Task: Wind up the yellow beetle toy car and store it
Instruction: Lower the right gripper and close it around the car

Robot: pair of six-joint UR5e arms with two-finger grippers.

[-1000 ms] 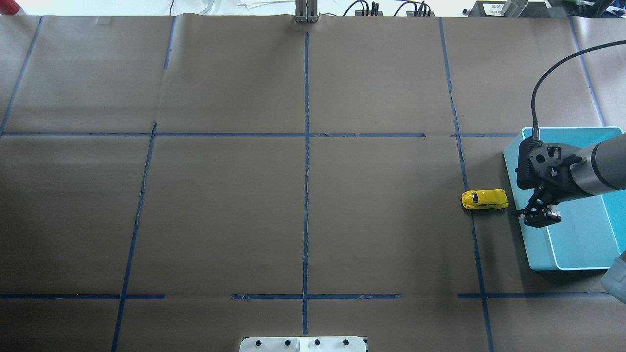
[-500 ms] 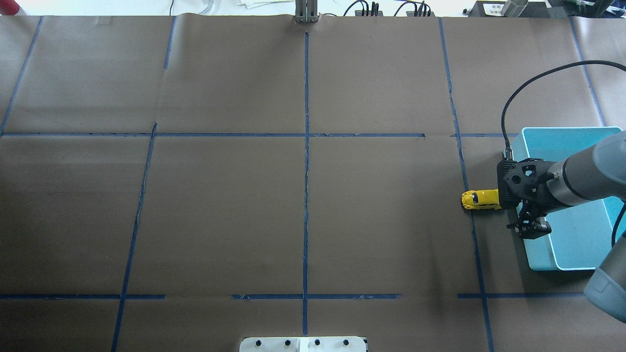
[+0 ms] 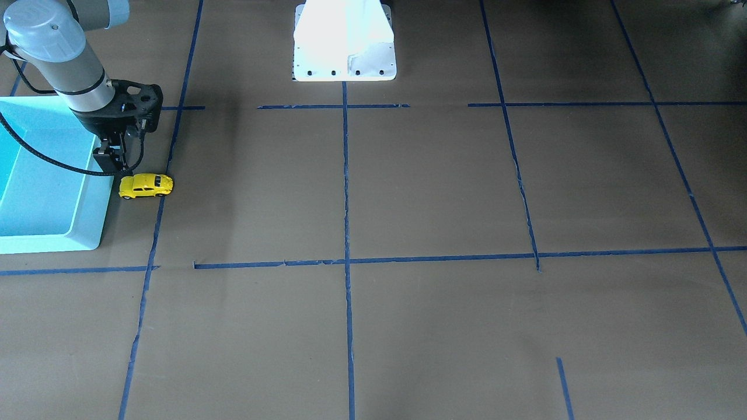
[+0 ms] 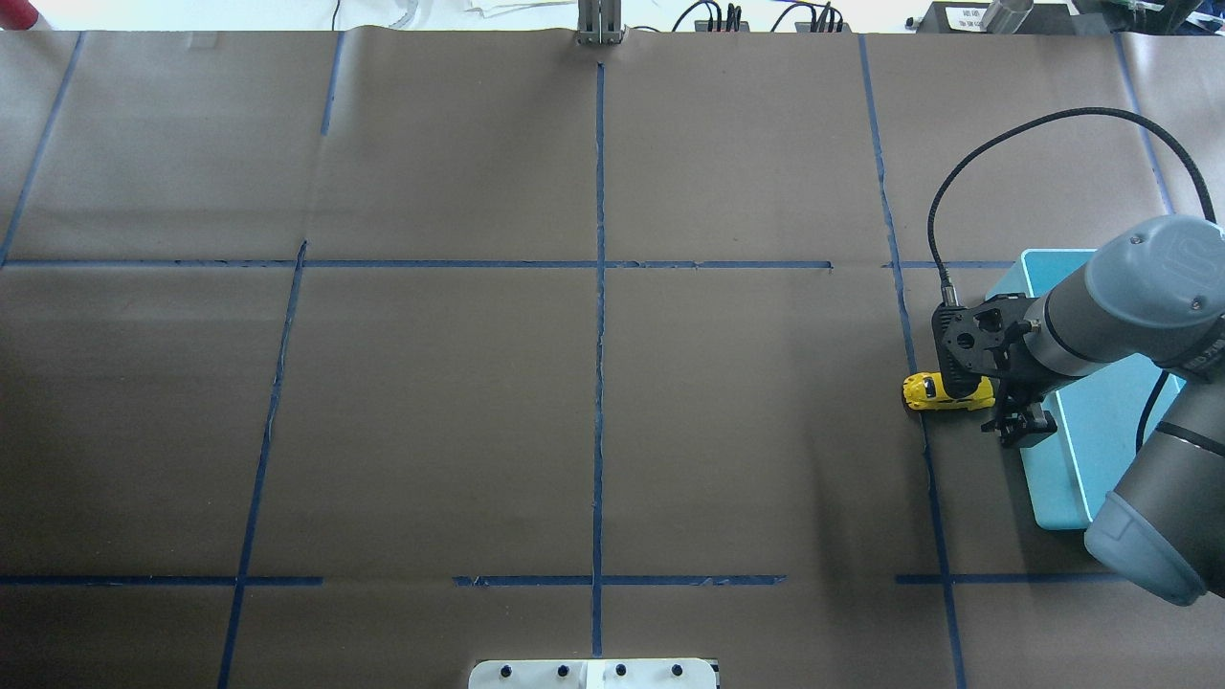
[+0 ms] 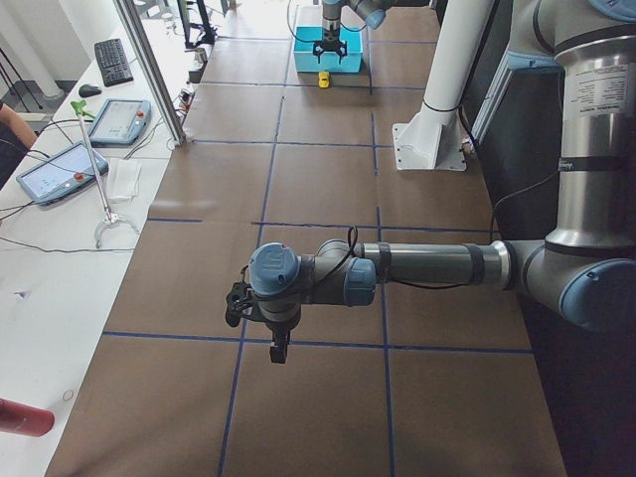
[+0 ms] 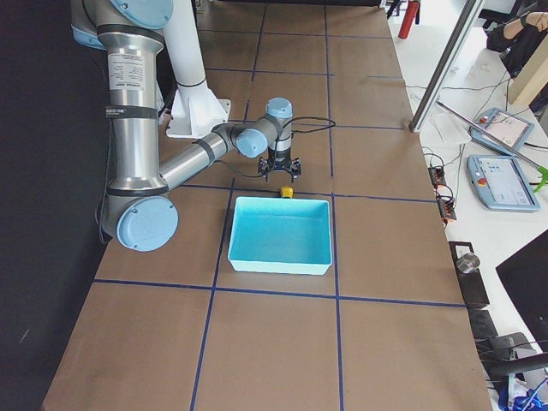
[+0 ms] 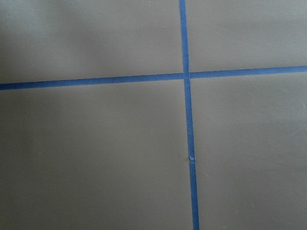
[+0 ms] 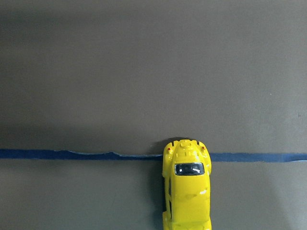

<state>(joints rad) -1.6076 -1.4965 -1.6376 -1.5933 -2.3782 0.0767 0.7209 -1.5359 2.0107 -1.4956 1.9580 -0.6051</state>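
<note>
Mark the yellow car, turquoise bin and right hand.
yellow beetle toy car [image 3: 145, 184], front-facing view, roof.
turquoise bin [image 6: 282, 233], exterior right view, bare floor.
right hand [image 4: 1024, 428], overhead view, between fingertips.

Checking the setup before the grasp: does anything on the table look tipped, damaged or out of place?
Nothing stands out. The yellow beetle toy car sits upright on its wheels, one end over a blue tape line, beside the turquoise bin, which stands level and empty.

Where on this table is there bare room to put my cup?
Bare brown paper lies either side of the centre tape line. Crowded only beside the turquoise bin, where the yellow beetle toy car sits by the right tool.
</note>
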